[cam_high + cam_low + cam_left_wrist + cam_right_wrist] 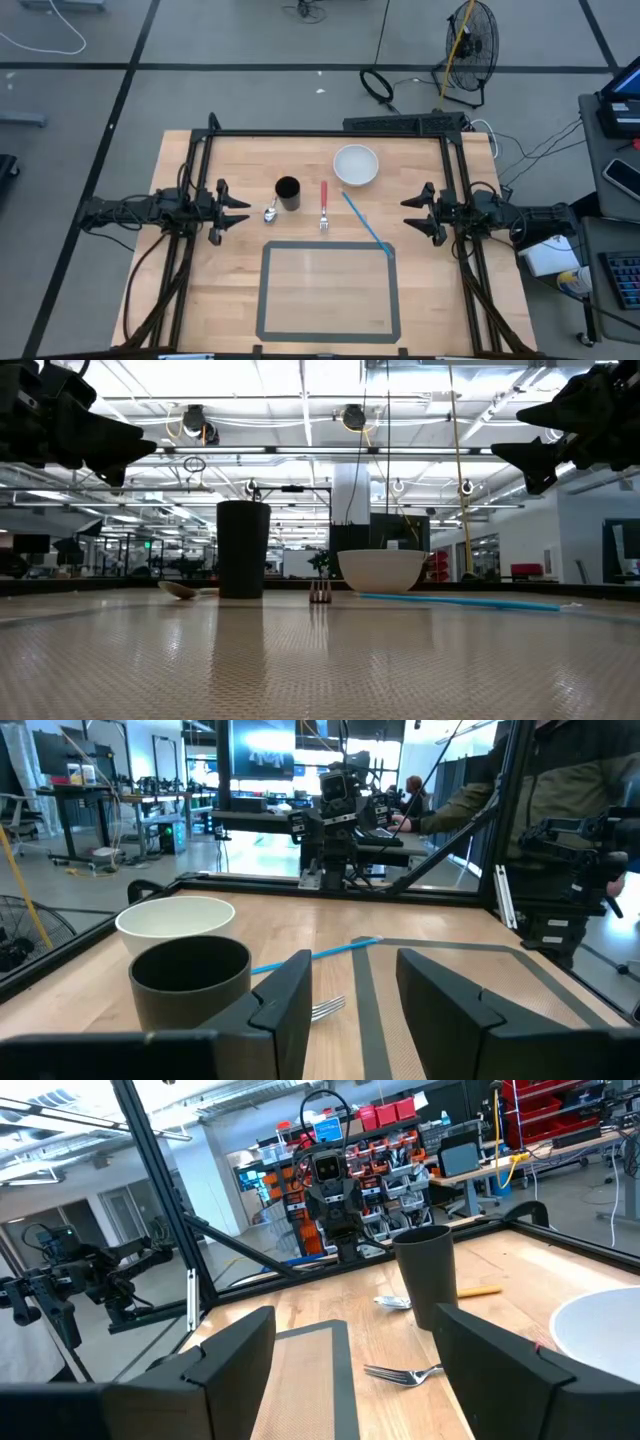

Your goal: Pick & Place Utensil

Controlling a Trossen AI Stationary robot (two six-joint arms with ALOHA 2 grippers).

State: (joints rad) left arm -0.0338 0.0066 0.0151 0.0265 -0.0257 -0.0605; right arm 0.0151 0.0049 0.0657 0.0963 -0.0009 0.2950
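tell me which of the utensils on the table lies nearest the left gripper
The spoon, lying beside the black cup just off the open left gripper. The red-handled fork and the blue straw lie farther toward the right arm.

Both arms are dark, nearly black, built of blocky jointed segments with bundles of black cable trailing along them. The left gripper and the right gripper each end in two matte black fingers, broad flat wedge-shaped plates with angled faces and pale worn edges, set on a wide dark crossbar. Seen from across the table, each arm's front carries a small boxy camera housing above stacked black motor blocks.
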